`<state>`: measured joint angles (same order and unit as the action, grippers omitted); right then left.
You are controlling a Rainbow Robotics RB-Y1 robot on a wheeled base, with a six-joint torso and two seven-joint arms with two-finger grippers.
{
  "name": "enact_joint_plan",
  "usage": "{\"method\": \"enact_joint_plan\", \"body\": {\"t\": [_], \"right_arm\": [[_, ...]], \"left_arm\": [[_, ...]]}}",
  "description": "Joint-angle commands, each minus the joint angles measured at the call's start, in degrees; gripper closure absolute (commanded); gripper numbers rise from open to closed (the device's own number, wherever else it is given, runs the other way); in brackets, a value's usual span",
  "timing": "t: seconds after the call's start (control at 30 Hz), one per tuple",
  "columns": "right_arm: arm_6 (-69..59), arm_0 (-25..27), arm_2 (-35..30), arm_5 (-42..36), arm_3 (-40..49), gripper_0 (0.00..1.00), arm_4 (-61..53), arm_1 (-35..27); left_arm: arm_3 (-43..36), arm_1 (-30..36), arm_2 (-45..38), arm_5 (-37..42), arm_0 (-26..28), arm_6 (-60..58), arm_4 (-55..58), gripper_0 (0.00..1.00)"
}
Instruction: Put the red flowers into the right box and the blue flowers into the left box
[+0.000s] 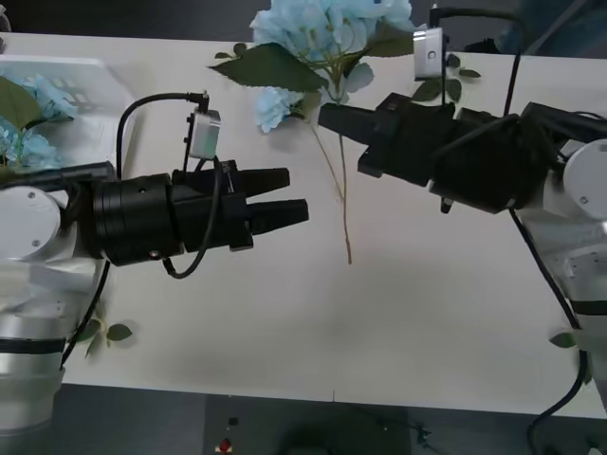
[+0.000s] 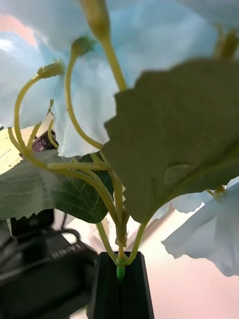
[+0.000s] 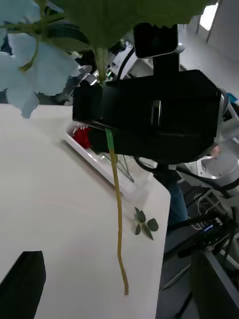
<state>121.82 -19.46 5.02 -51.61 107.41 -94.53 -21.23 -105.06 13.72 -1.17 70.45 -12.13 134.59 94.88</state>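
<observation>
My right gripper (image 1: 327, 116) is shut on the thin green stem of a blue flower (image 1: 327, 28) and holds it above the middle of the table. The pale bloom and a big leaf (image 2: 174, 134) stand above the black fingers (image 2: 119, 289), and the stem (image 3: 118, 214) hangs down below them. My left gripper (image 1: 296, 197) hovers open just left of that stem, holding nothing. The left box (image 1: 90, 76) at the far left holds more blue flowers (image 1: 28, 128). Behind the right gripper, red flowers (image 3: 82, 136) lie in the right box (image 3: 102, 167).
Loose green leaf sprigs lie near the table's front left edge (image 1: 112, 332), at its right edge (image 1: 564, 338) and next to the right box (image 3: 144, 224). The white table (image 1: 313, 322) lies bare between the arms and the front edge.
</observation>
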Motion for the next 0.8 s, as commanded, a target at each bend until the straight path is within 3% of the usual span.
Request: {"method": "enact_joint_plan", "body": {"t": [0.03, 0.3, 0.77, 0.8], "right_arm": [[1.8, -2.2, 3.2, 3.7, 2.3, 1.00, -0.6, 0.1], [1.1, -3.5, 4.7, 4.1, 2.1, 1.00, -0.6, 1.5], [1.1, -3.6, 4.9, 4.1, 2.0, 1.00, -0.6, 1.5], [1.1, -3.6, 4.9, 4.2, 2.1, 1.00, -0.6, 1.5]], "left_arm": [[5.7, -2.8, 0.1, -0.5, 0.9, 11.1, 5.8, 0.17], [17.5, -4.4, 4.4, -1.1, 1.0, 20.4, 15.1, 0.17], [18.7, -9.8, 7.0, -3.0, -0.4, 20.4, 15.6, 0.17], [18.7, -10.2, 7.1, -3.3, -0.7, 20.4, 15.5, 0.23]]}}
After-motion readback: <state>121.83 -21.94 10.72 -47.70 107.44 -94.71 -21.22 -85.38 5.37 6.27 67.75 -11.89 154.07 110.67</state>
